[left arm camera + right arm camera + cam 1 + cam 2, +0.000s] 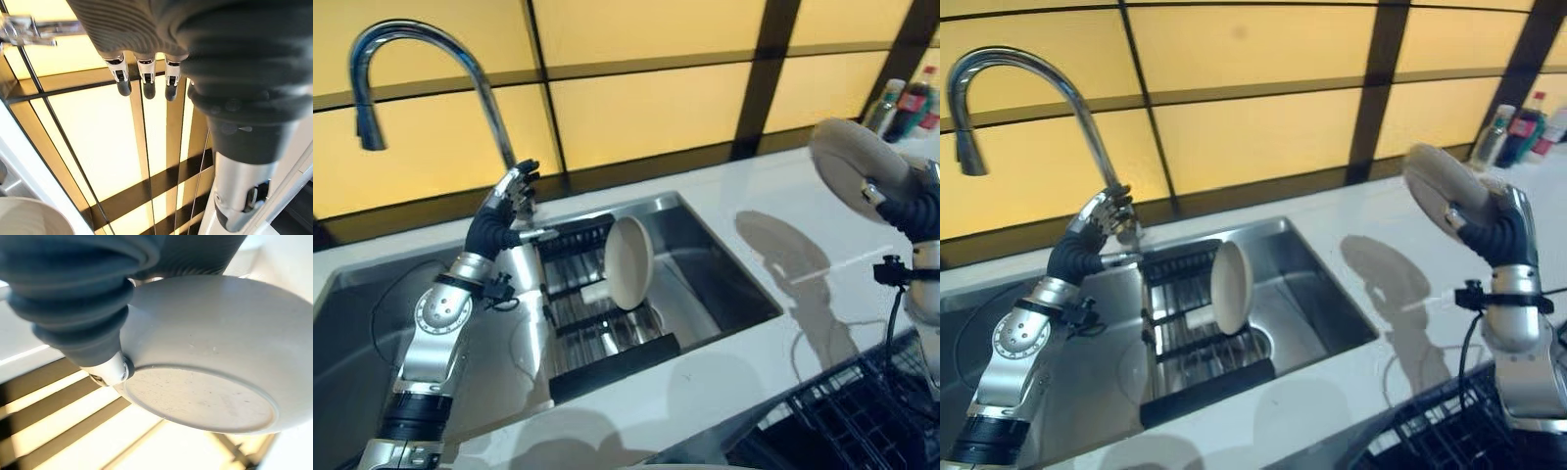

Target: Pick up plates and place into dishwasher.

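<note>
Right hand (1494, 230) raised over the white counter (1361, 294), thumb and fingers clamped on a beige plate (1440, 191), held tilted. Second plate (628, 262) stands on edge in the dark drying rack (597, 323) inside the sink (705, 255). Left hand (514, 196) up near the faucet (421, 49), fingers loosely straight, holding nothing, well apart from that plate.

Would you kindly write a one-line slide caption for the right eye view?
Right hand holds a plate above the counter; another plate stands in the sink rack.
</note>
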Robot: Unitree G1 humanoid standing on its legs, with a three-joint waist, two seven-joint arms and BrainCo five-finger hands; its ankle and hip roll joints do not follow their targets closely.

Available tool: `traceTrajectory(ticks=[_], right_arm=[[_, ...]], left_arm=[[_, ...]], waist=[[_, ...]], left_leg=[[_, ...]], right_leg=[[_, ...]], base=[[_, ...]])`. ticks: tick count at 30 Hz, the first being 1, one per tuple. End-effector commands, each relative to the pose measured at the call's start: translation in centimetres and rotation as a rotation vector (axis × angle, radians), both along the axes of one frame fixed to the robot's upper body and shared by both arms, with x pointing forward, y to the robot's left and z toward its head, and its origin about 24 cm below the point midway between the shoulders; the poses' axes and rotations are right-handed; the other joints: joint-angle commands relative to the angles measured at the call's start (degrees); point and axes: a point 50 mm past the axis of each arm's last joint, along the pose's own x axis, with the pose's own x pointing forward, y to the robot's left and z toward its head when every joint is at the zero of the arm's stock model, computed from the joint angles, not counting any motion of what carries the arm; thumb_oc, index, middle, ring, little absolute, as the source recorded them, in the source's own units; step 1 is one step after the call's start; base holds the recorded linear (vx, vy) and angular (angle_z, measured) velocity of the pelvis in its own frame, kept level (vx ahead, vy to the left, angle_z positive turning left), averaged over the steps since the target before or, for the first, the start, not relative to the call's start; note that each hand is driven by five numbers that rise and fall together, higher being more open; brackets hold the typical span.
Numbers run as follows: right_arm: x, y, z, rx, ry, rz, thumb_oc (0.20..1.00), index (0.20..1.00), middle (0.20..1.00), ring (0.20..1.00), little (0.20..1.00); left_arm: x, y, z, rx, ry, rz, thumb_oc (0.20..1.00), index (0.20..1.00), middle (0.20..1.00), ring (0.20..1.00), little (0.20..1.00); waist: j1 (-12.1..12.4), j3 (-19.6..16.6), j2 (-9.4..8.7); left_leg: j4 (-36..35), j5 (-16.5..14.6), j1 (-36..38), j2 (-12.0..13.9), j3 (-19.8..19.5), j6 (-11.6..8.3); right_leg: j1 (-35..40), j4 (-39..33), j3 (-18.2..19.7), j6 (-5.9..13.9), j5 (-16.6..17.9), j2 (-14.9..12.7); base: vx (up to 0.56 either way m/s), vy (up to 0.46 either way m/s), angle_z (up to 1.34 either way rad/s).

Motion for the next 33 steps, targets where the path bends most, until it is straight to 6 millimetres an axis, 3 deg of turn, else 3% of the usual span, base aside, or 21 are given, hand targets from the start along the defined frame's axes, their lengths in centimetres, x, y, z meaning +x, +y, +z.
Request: traceTrajectory(ticks=[1, 6, 12, 19, 26, 33], right_arm=[[-0.6, -1.6, 2.7, 0.004, -0.136, -0.067, 0.2, 0.2, 0.2, 0.2, 0.2], [-0.9, -2.7, 1.9, 0.021, -0.09, -0.101, 0.2, 0.2, 0.2, 0.2, 0.2], [-1.9, -3.9, 0.7, 0.034, -0.032, -0.109, 0.2, 0.2, 0.2, 0.2, 0.2], [-3.3, -5.3, -0.5, 0.026, 0.078, -0.101, 0.2, 0.2, 0.2, 0.2, 0.2], [-4.2, -5.6, -2.1, 0.011, 0.214, -0.065, 0.2, 0.2, 0.2, 0.2, 0.2], [-3.7, -5.3, -2.6, -0.005, 0.279, -0.016, 0.2, 0.2, 0.2, 0.2, 0.2]], left_arm=[[0.8, 1.6, 1.0, -0.049, -0.039, 0.049, 1.0, 1.0, 1.0, 1.0, 1.0], [0.8, 2.2, 0.8, -0.053, -0.037, 0.088, 1.0, 1.0, 1.0, 1.0, 1.0], [0.7, 3.2, 0.5, -0.077, -0.027, 0.159, 1.0, 1.0, 1.0, 1.0, 1.0], [0.1, 4.2, -1.2, -0.113, 0.032, 0.227, 1.0, 1.0, 1.0, 1.0, 1.0], [-0.6, 4.1, -2.5, -0.134, 0.067, 0.238, 1.0, 1.0, 1.0, 1.0, 1.0], [-0.6, 3.4, -2.8, -0.161, 0.069, 0.24, 1.0, 1.0, 1.0, 1.0, 1.0]], waist=[[-1.4, -1.3, 0.35], [-3.6, -0.2, 0.81], [-6.8, 0.9, 2.24], [-10.3, 2.6, 3.36], [-11.5, 4.6, 4.45], [-11.7, 7.6, 5.96]], left_leg=[[2.9, -11.9, 3.1, -3.2, -0.6, 5.25], [7.1, -14.5, 2.6, -3.2, 2.0, 6.43], [12.0, -18.6, 2.4, -3.2, 3.0, 7.84], [19.5, -22.5, 2.4, -2.9, 5.0, 8.84], [21.7, -23.0, 1.9, -3.5, 5.3, 9.25], [23.3, -22.0, -0.3, -4.0, 5.0, 8.74]], right_leg=[[-0.3, 2.2, -0.1, 2.4, -5.3, 1.3], [-2.7, 5.0, 2.2, 2.47, -5.3, 1.4], [-5.4, 10.1, 5.1, 2.71, -7.9, 2.2], [-6.8, 16.0, 7.5, 2.26, -9.9, 2.8], [-7.4, 17.9, 8.2, 2.71, -10.5, 2.0], [-9.4, 19.5, 7.3, 3.02, -10.5, 0.8]], base=[[-0.02, -0.029, -0.21], [-0.02, -0.029, -0.37], [0.02, -0.023, -0.34], [0.09, -0.04, -0.35], [0.08, -0.015, -0.42], [0.04, 0.024, -0.1]])
